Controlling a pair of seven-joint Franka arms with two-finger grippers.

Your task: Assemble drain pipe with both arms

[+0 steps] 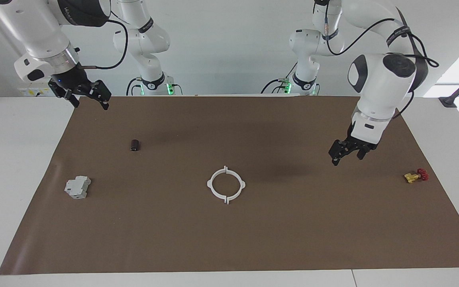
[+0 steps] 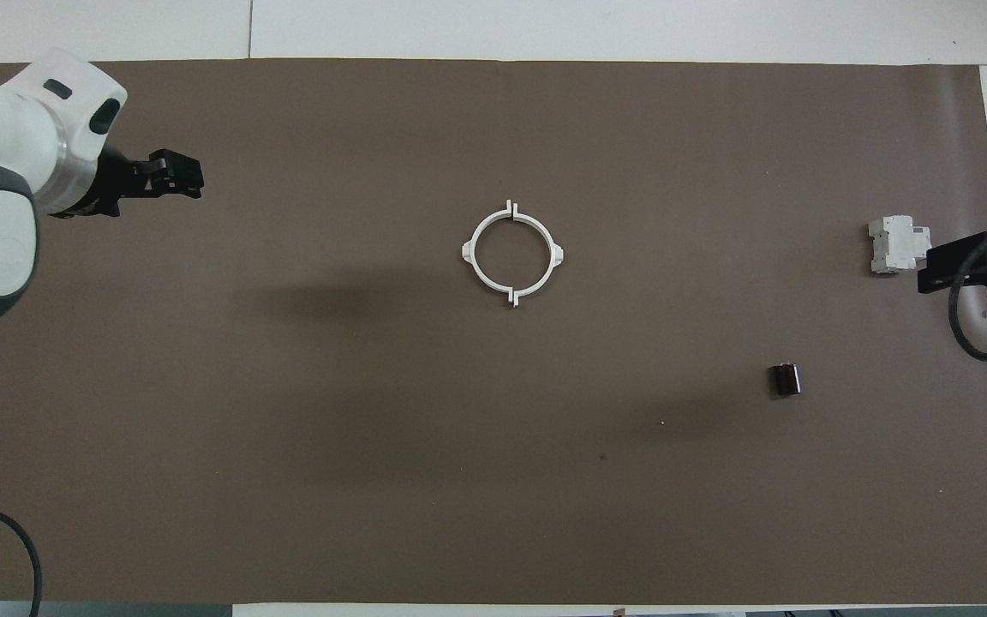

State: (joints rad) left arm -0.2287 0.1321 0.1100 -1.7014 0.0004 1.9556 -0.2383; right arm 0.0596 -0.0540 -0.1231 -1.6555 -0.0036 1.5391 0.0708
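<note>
Two white jointed arms, dark grey bands, black round joint caps, looping black cables; black left pincer, black right pincer; green lights at bases.

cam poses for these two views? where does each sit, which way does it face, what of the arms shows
Facing view: high across the table, looking at the robots; both arms partly cut off at the top, left gripper and right gripper raised over the brown mat.
Overhead view: above the robots' end, looking steeply down; only the left arm's wrist and gripper and right gripper show.
Shared: the white ring, grey block, small dark piece.
</note>
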